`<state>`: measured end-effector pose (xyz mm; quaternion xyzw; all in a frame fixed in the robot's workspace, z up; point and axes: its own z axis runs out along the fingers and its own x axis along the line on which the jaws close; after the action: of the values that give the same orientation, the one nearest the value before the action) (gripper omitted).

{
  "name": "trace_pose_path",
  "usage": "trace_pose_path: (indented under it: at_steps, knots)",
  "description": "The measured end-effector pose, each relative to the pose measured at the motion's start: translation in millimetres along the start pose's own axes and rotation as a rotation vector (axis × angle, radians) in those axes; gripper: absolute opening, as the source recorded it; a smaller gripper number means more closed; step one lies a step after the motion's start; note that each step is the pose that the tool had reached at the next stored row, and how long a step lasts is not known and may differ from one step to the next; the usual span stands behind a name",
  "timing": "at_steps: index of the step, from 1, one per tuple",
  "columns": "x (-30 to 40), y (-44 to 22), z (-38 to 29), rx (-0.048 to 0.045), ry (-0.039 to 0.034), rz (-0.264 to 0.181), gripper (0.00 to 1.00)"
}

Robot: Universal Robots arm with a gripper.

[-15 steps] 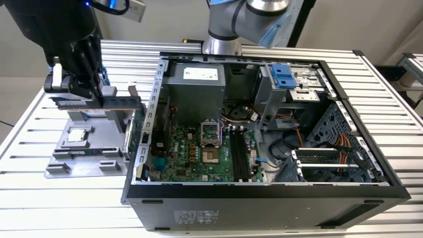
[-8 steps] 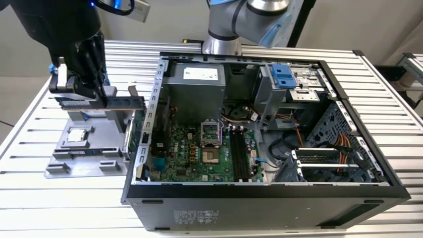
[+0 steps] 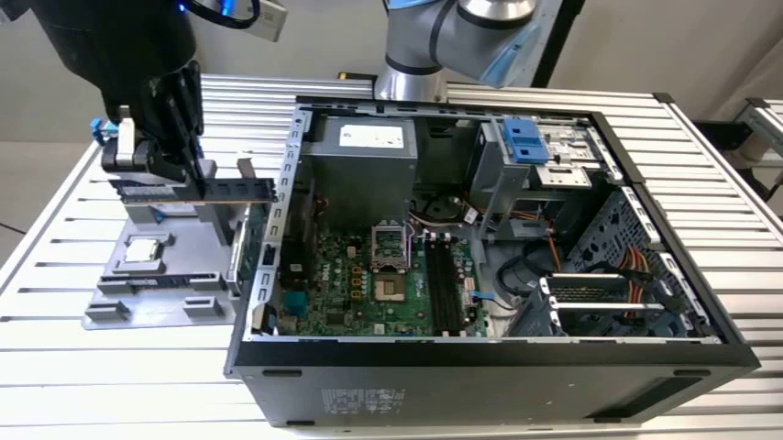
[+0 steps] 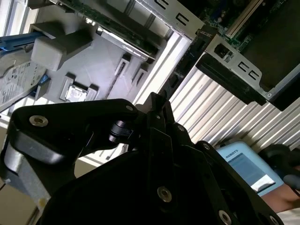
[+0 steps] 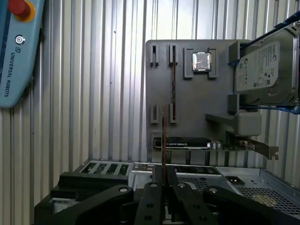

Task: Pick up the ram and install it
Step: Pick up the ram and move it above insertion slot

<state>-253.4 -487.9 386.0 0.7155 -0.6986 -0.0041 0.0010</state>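
Observation:
My gripper (image 3: 183, 181) hangs above the grey parts holder (image 3: 147, 298) at the exterior view's left, outside the open computer case (image 3: 490, 359). It is shut on the ram (image 3: 233, 189), a long thin stick that lies level and pokes toward the case wall. In the first wrist view the ram (image 5: 164, 138) is seen edge-on, rising from between the black fingers (image 5: 153, 187). It is a dark strip (image 4: 185, 61) beyond the gripper (image 4: 159, 105) in the second wrist view. The long memory slots (image 3: 443, 289) lie on the motherboard inside the case.
The holder (image 5: 187, 93) carries a small square silver CPU chip (image 5: 201, 61), a hard drive (image 5: 265, 70) in a blue frame and a card (image 5: 187, 143) on edge. A blue teach pendant (image 5: 18, 51) lies on the slatted table. The arm's base (image 3: 416, 64) stands behind the case.

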Motion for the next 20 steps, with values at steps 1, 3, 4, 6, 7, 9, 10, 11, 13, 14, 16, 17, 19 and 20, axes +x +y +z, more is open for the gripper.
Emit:
trace_pose_path:
  at_steps: [1, 3, 4, 6, 7, 9, 10, 11, 13, 14, 16, 17, 19, 20]
  knots:
    - [0.0, -0.8, 0.0, 0.0, 0.0, 0.0, 0.0]
    - [0.1, -2.6, 0.0, 0.0001, -0.0001, 0.0, 0.0]
    - [0.1, -3.7, 0.0, 0.0, 0.0, 0.0, 0.0]
    - [0.1, -5.8, 0.0, 0.0, 0.0, 0.0, 0.0]
    - [0.1, -6.9, -0.1, 0.0, 0.0, 0.0, 0.0]
    - [0.2, -9.1, -0.1, 0.0, 0.0, 0.0, 0.0]
    - [0.2, -10.1, -0.1, 0.0, 0.0, 0.0, 0.0]
    - [0.3, -11.1, -0.1, 0.0, 0.0, 0.0, 0.0]
    - [0.3, -13.2, -0.1, 0.0001, -0.0001, 0.0, 0.0]
    - [0.3, -14.2, -0.1, 0.0, 0.0, 0.0, 0.0]
    - [0.4, -16.1, -0.1, 0.0, 0.0, 0.0, 0.0]
    - [0.4, -17.1, -0.1, 0.0, 0.0, 0.0, 0.0]
    - [0.4, -19.1, -0.1, 0.0, -0.0001, 0.0, 0.0]
    - [0.5, -20.2, -0.2, 0.0, 0.0, 0.0, 0.0]
